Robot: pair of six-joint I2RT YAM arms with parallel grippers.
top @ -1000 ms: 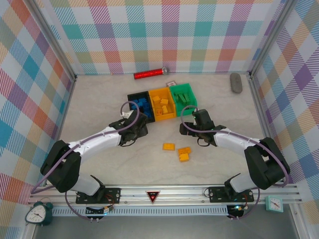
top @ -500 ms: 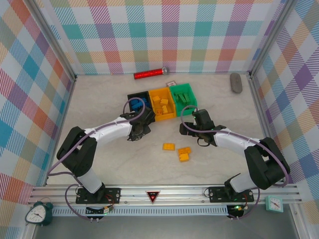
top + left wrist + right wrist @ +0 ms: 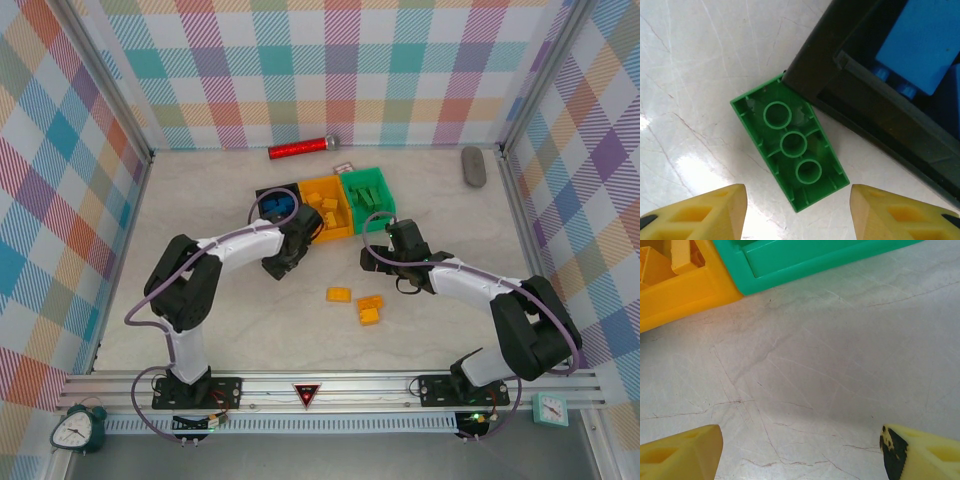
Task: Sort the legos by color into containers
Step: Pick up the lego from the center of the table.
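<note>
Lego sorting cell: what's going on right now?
Two arms are sorting bricks by color. The left gripper is open above a green brick that lies underside-up on the table, one corner against the black bin, which holds blue bricks. The right gripper is open over bare table near the orange bin and green bin, holding nothing. A few orange-yellow bricks lie loose in front of the bins.

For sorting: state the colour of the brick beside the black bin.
Green brick, best seen in left wrist view.
</note>
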